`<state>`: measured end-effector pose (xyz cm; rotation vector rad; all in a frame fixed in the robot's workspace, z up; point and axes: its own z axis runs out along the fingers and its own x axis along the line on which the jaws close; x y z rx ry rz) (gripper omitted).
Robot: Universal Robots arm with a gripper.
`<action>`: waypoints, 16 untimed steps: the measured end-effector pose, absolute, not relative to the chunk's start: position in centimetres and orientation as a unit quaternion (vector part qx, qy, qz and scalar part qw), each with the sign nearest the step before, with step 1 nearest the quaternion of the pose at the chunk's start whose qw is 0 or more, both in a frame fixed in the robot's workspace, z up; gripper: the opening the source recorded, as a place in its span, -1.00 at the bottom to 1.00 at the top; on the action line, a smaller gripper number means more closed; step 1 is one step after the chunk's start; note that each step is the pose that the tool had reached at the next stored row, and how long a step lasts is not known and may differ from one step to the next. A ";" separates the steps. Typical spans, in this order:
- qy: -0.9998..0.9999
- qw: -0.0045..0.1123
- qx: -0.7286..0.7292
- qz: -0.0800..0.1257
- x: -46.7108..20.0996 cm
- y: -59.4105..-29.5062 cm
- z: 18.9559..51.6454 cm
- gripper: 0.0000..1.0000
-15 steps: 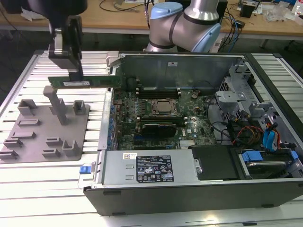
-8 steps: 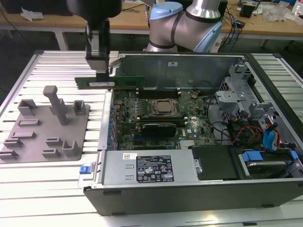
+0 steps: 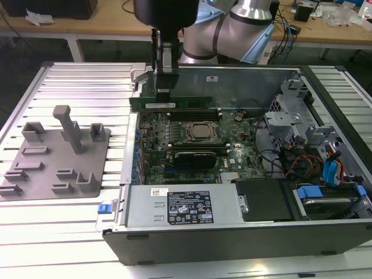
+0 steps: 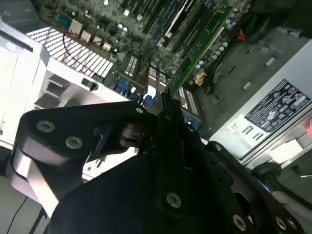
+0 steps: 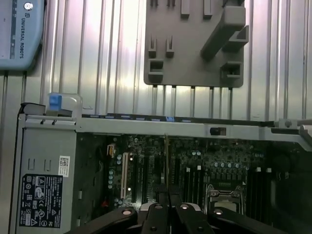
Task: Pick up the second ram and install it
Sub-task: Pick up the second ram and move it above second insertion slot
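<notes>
The second ram (image 3: 180, 103), a long green stick with a white label, hangs level over the far edge of the motherboard (image 3: 232, 145) in the open computer case. My gripper (image 3: 165, 87) comes straight down onto its top edge, left of the stick's middle, and is shut on it. The stick sits well above and to the left of the memory slots (image 3: 189, 115) behind the processor socket (image 3: 200, 132). In the first wrist view the stick shows edge-on as a thin line (image 5: 166, 156) running out from between the fingers (image 5: 157, 210), above the board.
A black expansion card (image 3: 197, 158) lies in front of the socket. The power supply (image 3: 186, 203) fills the case's near side, with drive bays and cables (image 3: 314, 157) at the exterior view's right. A grey fixture plate (image 3: 58, 157) with upright posts sits on the ribbed table.
</notes>
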<state>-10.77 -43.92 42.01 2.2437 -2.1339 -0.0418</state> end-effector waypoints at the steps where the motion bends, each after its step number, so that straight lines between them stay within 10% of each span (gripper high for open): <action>1: -0.689 0.022 0.724 -0.014 -10.4 -43.9 41.9 -0.82; 16: -0.702 0.023 0.711 -0.014 -6.8 -41.5 40.3 -0.82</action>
